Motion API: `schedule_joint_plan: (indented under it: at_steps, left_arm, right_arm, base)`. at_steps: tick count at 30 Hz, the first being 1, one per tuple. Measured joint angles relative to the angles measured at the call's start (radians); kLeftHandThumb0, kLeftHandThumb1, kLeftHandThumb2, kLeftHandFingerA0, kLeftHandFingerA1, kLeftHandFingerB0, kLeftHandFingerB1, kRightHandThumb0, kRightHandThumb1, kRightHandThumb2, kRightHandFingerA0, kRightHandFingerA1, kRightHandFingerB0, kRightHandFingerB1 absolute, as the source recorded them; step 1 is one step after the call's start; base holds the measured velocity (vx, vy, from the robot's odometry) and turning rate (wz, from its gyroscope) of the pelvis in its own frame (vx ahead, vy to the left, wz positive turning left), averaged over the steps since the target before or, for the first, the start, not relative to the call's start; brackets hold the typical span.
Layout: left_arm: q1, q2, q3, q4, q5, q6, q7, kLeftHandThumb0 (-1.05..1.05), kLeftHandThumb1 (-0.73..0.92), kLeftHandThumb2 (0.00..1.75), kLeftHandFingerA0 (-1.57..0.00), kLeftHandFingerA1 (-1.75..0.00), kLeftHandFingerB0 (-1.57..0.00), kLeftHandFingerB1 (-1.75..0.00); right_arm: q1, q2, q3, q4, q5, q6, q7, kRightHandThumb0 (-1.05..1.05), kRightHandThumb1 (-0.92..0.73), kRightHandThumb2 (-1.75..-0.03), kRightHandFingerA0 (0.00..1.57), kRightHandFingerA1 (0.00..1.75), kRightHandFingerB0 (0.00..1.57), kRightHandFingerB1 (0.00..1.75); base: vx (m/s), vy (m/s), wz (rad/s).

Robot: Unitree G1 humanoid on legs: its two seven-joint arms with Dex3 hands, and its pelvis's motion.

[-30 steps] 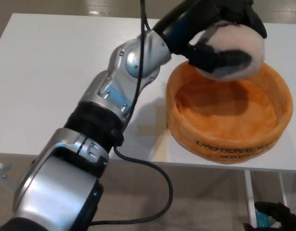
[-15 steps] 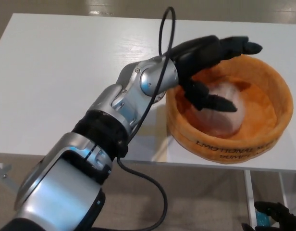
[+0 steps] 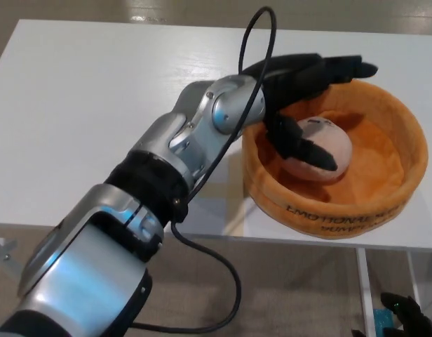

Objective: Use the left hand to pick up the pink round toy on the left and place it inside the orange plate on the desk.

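Note:
The pink round toy [image 3: 320, 144] lies inside the orange plate [image 3: 384, 203], toward its left side, with a small dark mark on top. My left hand [image 3: 300, 88] hovers over the plate's left rim, open, its fingers [image 3: 342, 69] stretched out above the toy and its thumb [image 3: 307, 149] pointing down in front of it. The thumb crosses the toy's lower left part in this view; whether it touches is unclear. My right hand [image 3: 405, 312] shows only as a dark shape at the bottom right, below the desk.
The orange plate stands on a white desk [image 3: 83, 105], near its front right edge. A black cable [image 3: 251, 49] loops up from my left forearm. Floor shows beyond the desk's far edge and below its front edge.
A second ago my left hand held the toy above the plate's far rim. It let the toy go; the toy now rests in the plate, and the hand stays open over it.

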Motion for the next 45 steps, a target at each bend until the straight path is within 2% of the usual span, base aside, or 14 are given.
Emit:
schedule_joint_plan:
  at_steps: [1, 2, 4, 8, 9, 13, 23, 24, 26, 35, 41, 43, 44, 45]
  left_arm:
    - [0.001, 0.006, 0.012, -0.043, -0.003, 0.002, -0.011, -0.73, 0.43, 0.83, 0.00, 0.00, -0.07, -0.22]
    - [0.002, 0.009, 0.016, -0.057, -0.004, 0.002, -0.014, -0.80, 0.46, 0.59, 0.00, -0.10, -0.09, -0.27]
    - [0.010, 0.030, 0.036, -0.142, -0.014, 0.000, -0.033, -0.66, 0.37, 0.75, -0.03, -0.14, -0.11, -0.39]
    - [0.052, 0.075, 0.071, -0.295, -0.030, -0.001, -0.067, -0.62, 0.36, 0.71, -0.04, -0.27, -0.21, -0.39]
    - [0.070, 0.088, 0.081, -0.338, -0.037, 0.000, -0.077, -0.56, 0.34, 0.63, -0.14, -0.37, -0.34, -0.38]
    - [0.144, 0.137, 0.136, -0.489, -0.080, 0.003, -0.113, -0.51, 0.37, 0.65, -0.31, -0.43, -0.41, -0.42]
    - [0.382, 0.294, 0.325, -0.779, -0.235, 0.014, -0.198, -0.45, 0.39, 0.64, -0.27, -0.42, -0.36, -0.41]
    - [0.401, 0.303, 0.337, -0.795, -0.246, 0.014, -0.203, -0.46, 0.38, 0.64, -0.28, -0.43, -0.36, -0.40]
    - [0.452, 0.325, 0.369, -0.831, -0.273, 0.016, -0.217, -0.49, 0.35, 0.63, -0.30, -0.46, -0.39, -0.41]
    - [0.734, 0.391, 0.507, -0.976, -0.408, 0.019, -0.288, -0.38, 0.43, 0.53, -0.26, -0.34, -0.32, -0.32]
    - [0.971, 0.438, 0.608, -1.073, -0.520, 0.024, -0.362, -0.38, 0.42, 0.53, -0.30, -0.34, -0.34, -0.32]
    - [1.046, 0.453, 0.637, -1.100, -0.557, 0.025, -0.390, -0.39, 0.42, 0.53, -0.29, -0.35, -0.33, -0.32]
    - [1.067, 0.459, 0.644, -1.106, -0.568, 0.025, -0.399, -0.45, 0.45, 0.54, -0.30, -0.34, -0.35, -0.32]
    - [1.112, 0.473, 0.656, -1.115, -0.592, 0.025, -0.422, -0.45, 0.45, 0.54, -0.30, -0.34, -0.35, -0.32]
  right_arm:
    - [0.000, 0.000, 0.000, 0.000, -0.002, 0.001, -0.003, -0.43, -0.31, -0.96, 0.09, 0.60, 0.01, 0.55]
    - [0.000, 0.000, 0.000, 0.000, -0.002, 0.001, -0.004, -0.43, -0.33, -0.97, 0.09, 0.60, 0.01, 0.55]
    - [0.000, 0.000, -0.002, 0.000, -0.002, 0.002, -0.004, -0.62, -0.37, -0.83, 0.11, 0.62, 0.07, 0.59]
    - [-0.001, 0.000, -0.004, 0.000, -0.002, 0.002, -0.004, -0.62, -0.36, -0.83, 0.14, 0.64, 0.08, 0.60]
    - [-0.001, 0.000, -0.004, 0.000, -0.002, 0.002, -0.004, -0.61, -0.35, -0.83, 0.17, 0.65, 0.10, 0.61]
    - [-0.002, 0.000, -0.006, 0.000, -0.002, 0.002, -0.003, -0.61, -0.34, -0.84, 0.19, 0.66, 0.11, 0.63]
    - [-0.009, -0.001, -0.011, -0.002, -0.002, 0.002, 0.001, -0.59, -0.35, -0.84, 0.20, 0.67, 0.12, 0.62]
    - [-0.009, -0.001, -0.010, -0.002, -0.002, 0.002, 0.001, -0.59, -0.45, -0.63, 0.19, 0.74, 0.11, 0.66]
    - [-0.010, -0.001, -0.010, -0.003, -0.002, 0.002, 0.001, -0.62, -0.36, -0.83, 0.22, 0.68, 0.13, 0.62]
    - [-0.016, -0.007, -0.010, -0.004, -0.002, 0.001, 0.001, -0.60, -0.35, -0.83, 0.20, 0.67, 0.11, 0.61]
    - [-0.020, -0.009, -0.010, -0.006, -0.002, 0.001, 0.001, -0.59, -0.45, -0.63, 0.21, 0.71, 0.11, 0.63]
    - [-0.021, -0.010, -0.010, -0.006, -0.002, 0.001, 0.001, -0.60, -0.35, -0.83, 0.23, 0.68, 0.12, 0.61]
    - [-0.021, -0.010, -0.010, -0.006, -0.002, 0.000, 0.002, -0.60, -0.45, -0.63, 0.23, 0.73, 0.12, 0.66]
    - [-0.021, -0.011, -0.010, -0.006, -0.002, 0.000, 0.002, -0.60, -0.45, -0.63, 0.23, 0.73, 0.12, 0.66]
  base:
    - [0.00, 0.000, 0.00]
    - [0.00, 0.000, 0.00]
    - [0.00, 0.000, 0.00]
    - [0.00, 0.000, 0.00]
    - [0.00, 0.000, 0.00]
    - [0.00, 0.000, 0.00]
    - [0.00, 0.000, 0.00]
    - [0.00, 0.000, 0.00]
    - [0.00, 0.000, 0.00]
    - [0.00, 0.000, 0.00]
    - [0.00, 0.000, 0.00]
    - [0.00, 0.000, 0.00]
    - [0.00, 0.000, 0.00]
    - [0.00, 0.000, 0.00]
